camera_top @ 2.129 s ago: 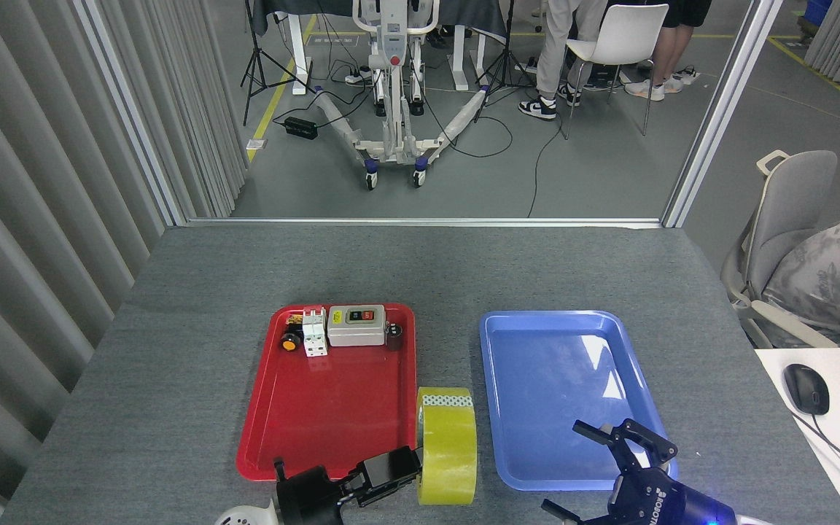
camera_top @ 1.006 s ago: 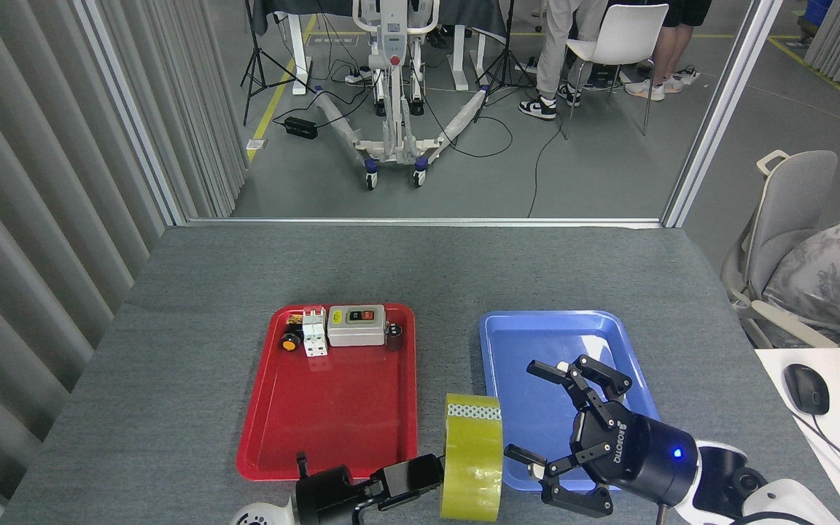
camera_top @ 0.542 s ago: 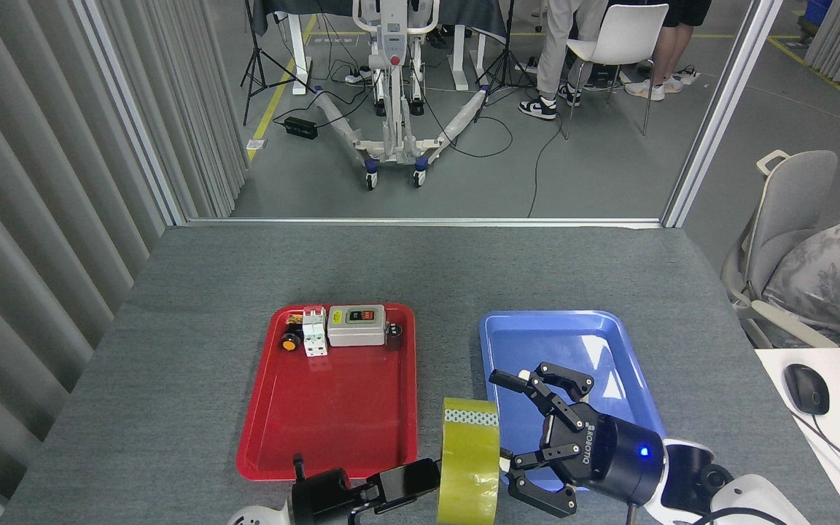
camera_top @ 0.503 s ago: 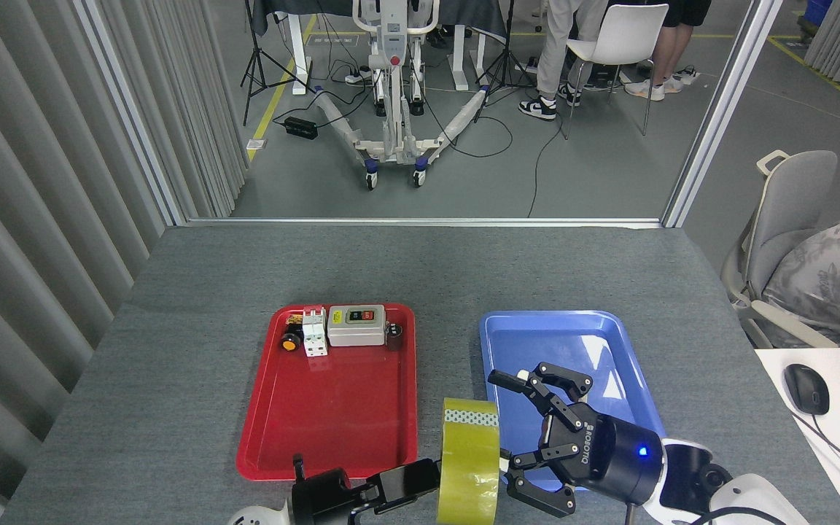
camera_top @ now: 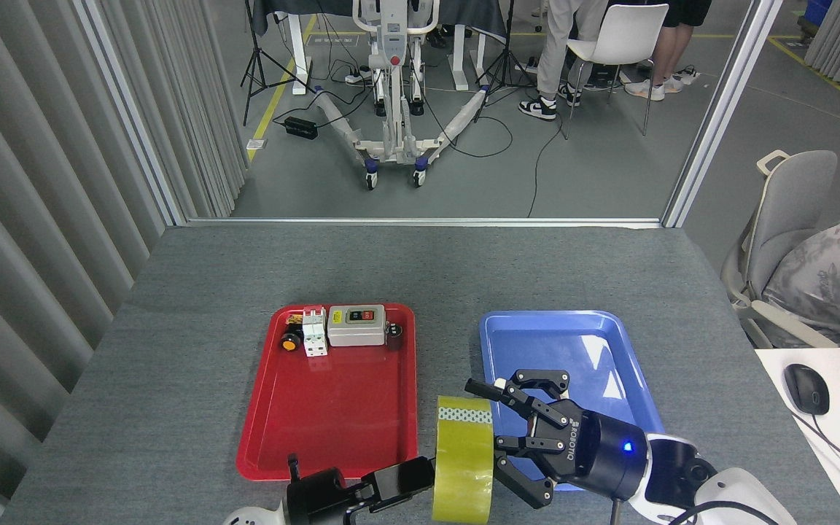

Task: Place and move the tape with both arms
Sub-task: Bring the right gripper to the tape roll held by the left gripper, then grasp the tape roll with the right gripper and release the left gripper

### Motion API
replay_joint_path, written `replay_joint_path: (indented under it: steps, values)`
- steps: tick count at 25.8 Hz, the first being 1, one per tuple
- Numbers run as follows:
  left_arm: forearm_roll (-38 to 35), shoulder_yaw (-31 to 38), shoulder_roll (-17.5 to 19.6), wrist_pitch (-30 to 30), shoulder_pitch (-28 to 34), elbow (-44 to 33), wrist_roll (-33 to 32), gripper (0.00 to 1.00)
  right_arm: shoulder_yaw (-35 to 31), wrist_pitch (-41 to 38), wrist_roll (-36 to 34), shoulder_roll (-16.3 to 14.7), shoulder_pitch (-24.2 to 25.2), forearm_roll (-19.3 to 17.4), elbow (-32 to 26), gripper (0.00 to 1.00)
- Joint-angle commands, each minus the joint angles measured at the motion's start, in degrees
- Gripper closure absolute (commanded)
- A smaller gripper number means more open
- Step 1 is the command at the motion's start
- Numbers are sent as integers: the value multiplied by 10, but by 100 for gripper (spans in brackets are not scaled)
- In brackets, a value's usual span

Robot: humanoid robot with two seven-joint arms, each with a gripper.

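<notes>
Tape [camera_top: 462, 461] was held up in the air above the gap between the red tray [camera_top: 329, 408] and the blue tray [camera_top: 569, 343]. The left tool [camera_top: 409, 475] pinched its left side, and the right tool [camera_top: 513, 436] was spread wide open just beside it.

The tape [camera_top: 462, 468] is showing translucent yellow, with a white patterned strip at its far edge. Both grippers [camera_top: 399, 481] [camera_top: 499, 443] are showing black; the right one is glowing with a blue light. The left tray [camera_top: 332, 415] is showing red, the right tray [camera_top: 573, 350] blue, on a grey table [camera_top: 420, 270].
</notes>
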Motion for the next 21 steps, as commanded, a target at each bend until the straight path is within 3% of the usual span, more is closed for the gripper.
replay_joint_path:
  steps: [1,11,21]
  values:
    - [0,2,0,0,0,1,0,97,3,0,0,-1,0,0,1,54]
    - [11,6,0,-1,-1,1,-2,97,4,0,0,-4,2,1,0,71]
    - [38,20,2,-27,-1,2,-24,97,4,0,0,-4,8,2,0,79]
